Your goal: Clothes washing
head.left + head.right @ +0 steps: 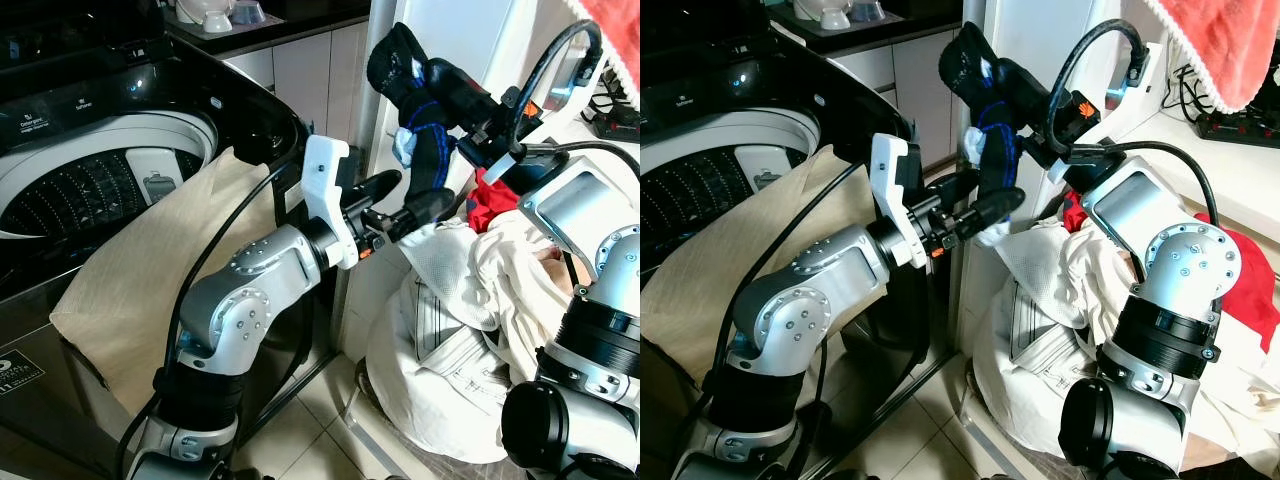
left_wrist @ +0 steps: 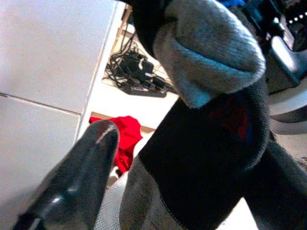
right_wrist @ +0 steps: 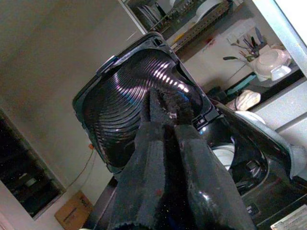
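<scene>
red towel [image 1: 1225, 45] cut off by frame edge, washer drum [image 1: 90, 185] partly hidden

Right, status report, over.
Right end effector shut on dark sock, held high. Left end effector open beside it. Beige cloth draped over washer rim.

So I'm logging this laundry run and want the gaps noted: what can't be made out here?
- Washer drum contents: head views, hidden by the beige cloth draped over the rim.
- Pile of clothes, lower part: hidden by the right arm.
- Sock held up by the right gripper: its full length, the left wrist view is too close.
</scene>
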`<state>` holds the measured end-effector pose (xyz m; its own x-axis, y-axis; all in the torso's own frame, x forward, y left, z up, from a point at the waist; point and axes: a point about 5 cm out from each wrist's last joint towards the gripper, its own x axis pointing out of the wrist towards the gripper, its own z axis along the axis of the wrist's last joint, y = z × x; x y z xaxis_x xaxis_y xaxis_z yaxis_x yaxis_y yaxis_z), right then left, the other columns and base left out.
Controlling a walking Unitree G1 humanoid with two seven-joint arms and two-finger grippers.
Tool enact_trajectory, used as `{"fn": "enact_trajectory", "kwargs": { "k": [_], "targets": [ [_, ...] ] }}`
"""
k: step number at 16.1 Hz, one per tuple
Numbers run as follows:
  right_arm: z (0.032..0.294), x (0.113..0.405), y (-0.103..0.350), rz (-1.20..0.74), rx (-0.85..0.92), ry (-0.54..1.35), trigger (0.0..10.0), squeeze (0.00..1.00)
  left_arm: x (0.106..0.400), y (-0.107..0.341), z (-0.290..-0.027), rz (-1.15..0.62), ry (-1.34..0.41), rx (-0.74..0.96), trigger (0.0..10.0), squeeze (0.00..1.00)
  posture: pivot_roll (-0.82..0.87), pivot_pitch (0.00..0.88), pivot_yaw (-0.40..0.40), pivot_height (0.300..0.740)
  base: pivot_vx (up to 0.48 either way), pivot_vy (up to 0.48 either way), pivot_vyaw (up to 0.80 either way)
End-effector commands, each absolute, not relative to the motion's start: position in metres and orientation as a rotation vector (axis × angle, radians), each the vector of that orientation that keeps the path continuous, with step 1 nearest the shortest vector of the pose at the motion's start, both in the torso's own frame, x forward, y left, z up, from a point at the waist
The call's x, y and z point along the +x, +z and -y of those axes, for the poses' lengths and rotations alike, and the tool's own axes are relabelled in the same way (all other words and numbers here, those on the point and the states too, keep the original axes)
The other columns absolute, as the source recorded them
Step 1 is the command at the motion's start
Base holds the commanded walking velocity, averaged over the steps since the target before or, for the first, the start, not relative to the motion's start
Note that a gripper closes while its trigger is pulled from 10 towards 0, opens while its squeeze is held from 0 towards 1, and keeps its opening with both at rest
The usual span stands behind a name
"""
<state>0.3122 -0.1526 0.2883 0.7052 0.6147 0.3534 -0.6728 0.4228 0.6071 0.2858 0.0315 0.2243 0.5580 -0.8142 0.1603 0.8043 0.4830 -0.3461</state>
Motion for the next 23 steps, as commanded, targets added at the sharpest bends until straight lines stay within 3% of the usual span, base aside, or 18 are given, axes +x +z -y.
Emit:
{"fn": "enact_trajectory", "kwargs": {
  "k": [1, 23],
  "targets": [
    [0.1526, 0.3091, 0.2933, 0.106, 0.785, 0.813, 0.0, 0.00, 0.2861, 0.2276, -0.0323, -0.020, -0.986, -0.413, 0.0, 0.00, -0.07, 0.000, 0.006, 0.740, 0.000, 0.000, 0.00],
    [0.1503, 0.3103, 0.2936, 0.099, 0.762, 0.820, 0.0, 0.00, 0.2856, 0.2307, -0.0327, -0.012, -1.014, -0.418, 0.0, 0.00, -0.07, 0.000, 0.008, 0.740, 0.000, 0.000, 0.00]
  ]
}}
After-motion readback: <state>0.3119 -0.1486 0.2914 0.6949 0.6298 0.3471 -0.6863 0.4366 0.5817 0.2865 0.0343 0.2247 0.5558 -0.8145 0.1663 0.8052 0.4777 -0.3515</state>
